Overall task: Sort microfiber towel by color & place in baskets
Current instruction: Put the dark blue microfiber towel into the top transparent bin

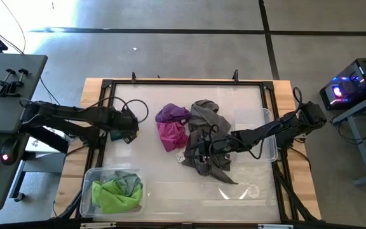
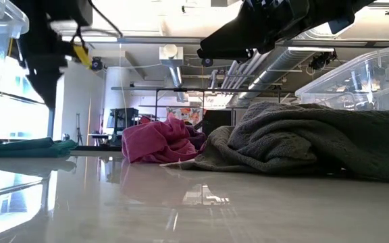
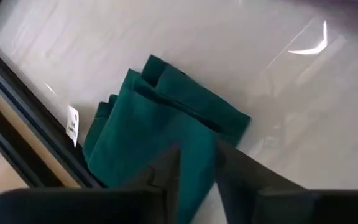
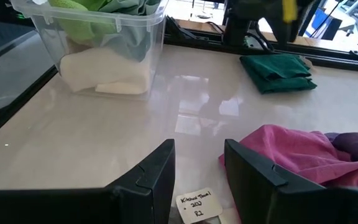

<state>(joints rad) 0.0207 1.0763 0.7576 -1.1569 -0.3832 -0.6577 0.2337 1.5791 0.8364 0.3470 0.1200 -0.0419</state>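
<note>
Where you look past the right gripper (image 4: 197,174) in its wrist view, a small white tag (image 4: 199,205) lies on the table between the fingertips, with handwriting that seems to read "Kitchen Towel" over two short lines you cannot make out surely. Its two dark fingers stand spread apart with nothing between them, above the middle of the table at the edge of the grey towel (image 1: 207,137), a thick, nubbly, rumpled heap. Just beside that heap lie the magenta towel (image 1: 171,135) and, touching it on the far side, the purple towel (image 1: 172,114), both soft and crumpled.

Over at the table's left edge, the left gripper (image 3: 197,163) hangs above the dark green towel (image 3: 166,134), a smooth cloth folded into flat layers with a small white sewn label (image 3: 73,124) at one corner; its print is too small to read. The fingers show a narrow gap and do not pinch the cloth, which rests on the glossy white table (image 1: 151,184).

You have a clear plastic bin (image 1: 88,191) with rounded corners at the near left corner, holding a fuzzy lime green towel (image 1: 113,196) with a greyish cloth bunched against it. A second clear bin (image 1: 267,124) sits at the right side, behind the right arm.
</note>
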